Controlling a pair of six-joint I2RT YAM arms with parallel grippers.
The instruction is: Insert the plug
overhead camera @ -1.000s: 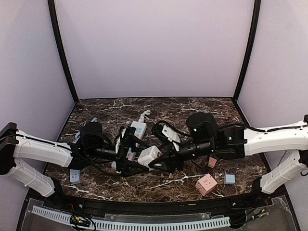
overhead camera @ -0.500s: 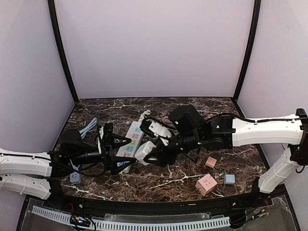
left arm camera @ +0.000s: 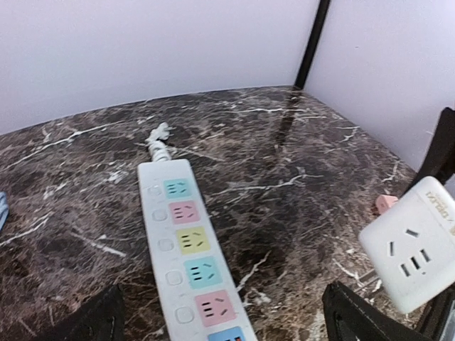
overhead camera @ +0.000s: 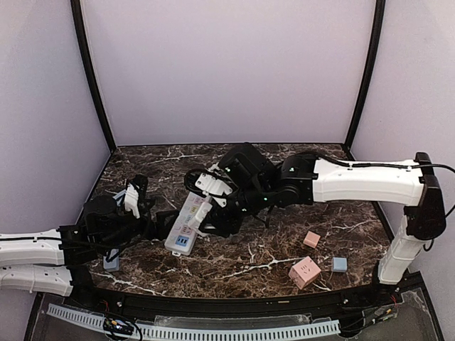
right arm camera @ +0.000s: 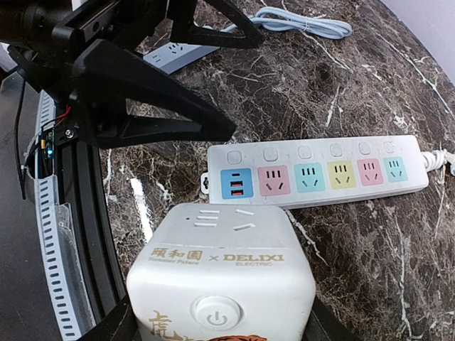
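A white power strip [overhead camera: 183,229] with coloured sockets lies flat on the marble table; it also shows in the left wrist view [left arm camera: 186,250] and the right wrist view [right arm camera: 320,170]. My right gripper [right arm camera: 220,330] is shut on a white cube plug adapter [right arm camera: 222,263] and holds it above the table beside the strip's blue end. In the top view the right gripper [overhead camera: 215,220] and adapter [overhead camera: 205,210] hover at the strip's right side. The adapter also shows in the left wrist view [left arm camera: 418,245]. My left gripper [overhead camera: 156,226] is open and empty, its fingers well above the table by the strip's near end [left arm camera: 227,330].
A pink cube [overhead camera: 304,271], a small pink block [overhead camera: 311,239] and a small blue block [overhead camera: 340,264] lie front right. A grey-blue socket strip [overhead camera: 110,261] lies by the left arm, also in the right wrist view [right arm camera: 178,53]. A light-blue cable [right arm camera: 306,25] lies far left.
The left arm has drawn back to the left and its open gripper is now well above the table by the strip's near end. The right arm has swung left, carrying the adapter to the strip.
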